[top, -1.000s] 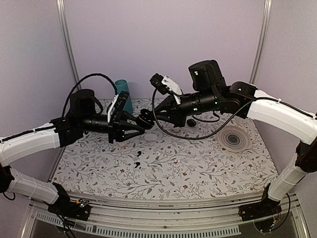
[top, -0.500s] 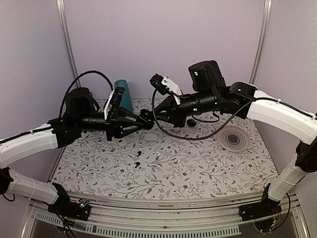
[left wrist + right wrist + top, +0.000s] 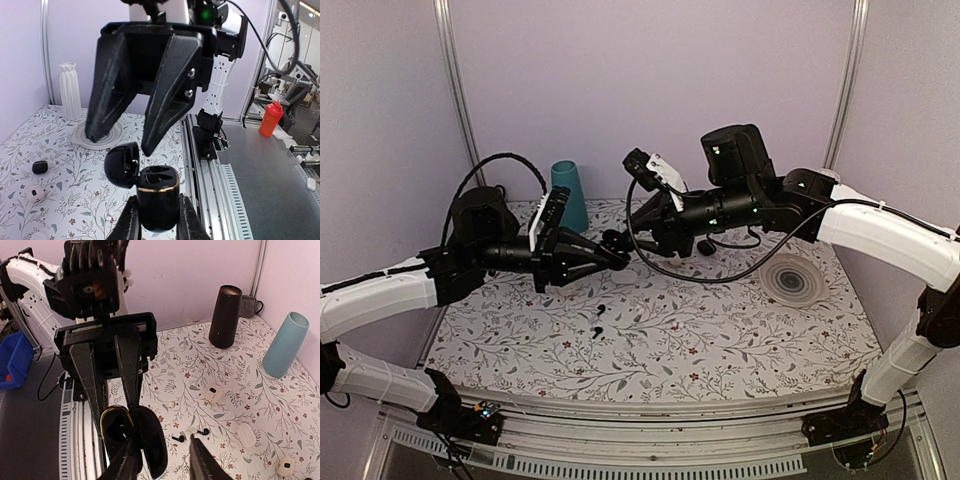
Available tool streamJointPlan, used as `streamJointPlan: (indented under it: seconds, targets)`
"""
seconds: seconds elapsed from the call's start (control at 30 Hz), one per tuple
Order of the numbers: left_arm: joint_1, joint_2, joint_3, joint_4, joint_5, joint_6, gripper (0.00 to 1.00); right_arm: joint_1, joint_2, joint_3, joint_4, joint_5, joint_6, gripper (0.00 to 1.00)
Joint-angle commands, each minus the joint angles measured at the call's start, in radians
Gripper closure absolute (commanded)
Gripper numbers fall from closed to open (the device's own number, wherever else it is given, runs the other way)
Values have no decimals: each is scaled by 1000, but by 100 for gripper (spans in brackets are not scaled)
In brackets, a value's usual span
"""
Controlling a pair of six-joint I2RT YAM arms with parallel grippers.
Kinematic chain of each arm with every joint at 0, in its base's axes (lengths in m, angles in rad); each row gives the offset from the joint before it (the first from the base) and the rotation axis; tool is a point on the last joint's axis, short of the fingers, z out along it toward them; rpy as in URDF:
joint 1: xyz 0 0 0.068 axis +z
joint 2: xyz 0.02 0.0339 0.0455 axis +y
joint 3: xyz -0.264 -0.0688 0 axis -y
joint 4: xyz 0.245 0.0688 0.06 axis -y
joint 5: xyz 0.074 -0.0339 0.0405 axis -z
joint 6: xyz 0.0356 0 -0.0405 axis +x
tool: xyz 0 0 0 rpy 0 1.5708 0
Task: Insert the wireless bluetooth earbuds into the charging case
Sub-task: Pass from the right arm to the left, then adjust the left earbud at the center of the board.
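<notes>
My left gripper (image 3: 157, 220) is shut on the charging case (image 3: 157, 195), a small black case with a gold rim, held upright above the table. Its hinged lid (image 3: 122, 165) stands open to one side. My right gripper (image 3: 162, 462) is open, its fingers straddling the lid (image 3: 152, 440); I cannot tell whether they touch it. In the top view the two grippers meet at mid-back, left gripper (image 3: 617, 250), right gripper (image 3: 634, 243). Two black earbuds (image 3: 603, 309) (image 3: 595, 329) lie on the floral cloth below; they also show in the right wrist view (image 3: 178, 438) (image 3: 202, 431).
A teal cup (image 3: 567, 195) and a dark cylinder (image 3: 225, 317) stand at the back left. A grey ridged disc (image 3: 793, 278) with a white vase (image 3: 70, 90) is at the right. A flat black lump (image 3: 706, 246) and white cases (image 3: 213, 395) (image 3: 246, 432) lie about.
My left arm has shifted, its wrist camera sinking a little and its fingers levelling, with the case staying close to the right fingertips. The right arm has barely moved. The earbuds have not moved.
</notes>
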Motion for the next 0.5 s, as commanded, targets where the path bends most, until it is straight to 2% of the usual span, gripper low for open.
streamJointPlan:
  seconds: [0.0,0.1,0.3,0.47]
  targets:
    - [-6,-57,-78,130,-23,4,100,-43,-47,-65,99,-85,52,56]
    - [-1,-74,-108,178,-22,-19,100,-62,-62,-103,156,-112,97,47]
    - [26,-73,-145,231,-51,-100,100,-69,-68,-143,235,-142,165,40]
    - [58,-87,-189,280,-127,-167,100,-83,-90,-189,319,-102,248,36]
